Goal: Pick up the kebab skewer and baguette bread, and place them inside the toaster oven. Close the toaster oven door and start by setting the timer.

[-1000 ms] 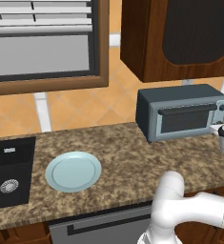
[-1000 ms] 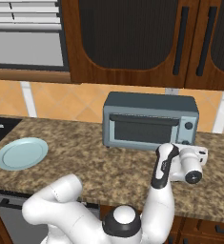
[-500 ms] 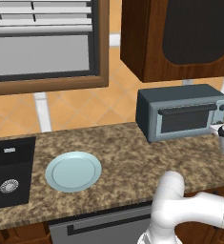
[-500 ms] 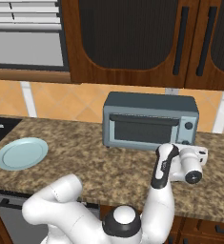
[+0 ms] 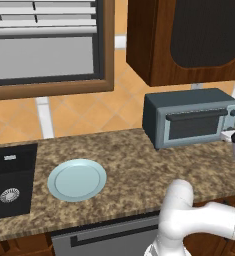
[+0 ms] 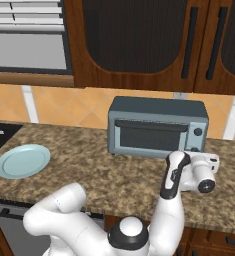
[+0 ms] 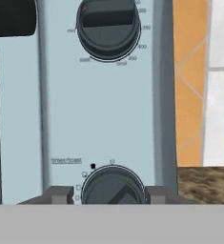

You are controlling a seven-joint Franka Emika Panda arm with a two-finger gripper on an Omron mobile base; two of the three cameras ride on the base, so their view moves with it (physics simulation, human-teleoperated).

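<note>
Boxy grey-blue toaster oven (image 6: pixel 158 126) sitting on speckled counter (image 6: pixel 89 165), door (image 6: pixel 150 138) shut. Hand view showing gripper (image 7: pixel 111 195) fingers straddling lower dark timer knob (image 7: pixel 112 187); squeezing or not, cannot tell. Base views showing empty pale blue plate (image 5: pixel 77 179).

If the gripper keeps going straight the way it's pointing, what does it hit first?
Most likely the lower knob on the toaster oven: the gripper straddles it with a finger either side, though remaining depth is unclear.

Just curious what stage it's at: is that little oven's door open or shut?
Shut: the toaster oven door sits flush against the toaster oven, handle on top.
</note>
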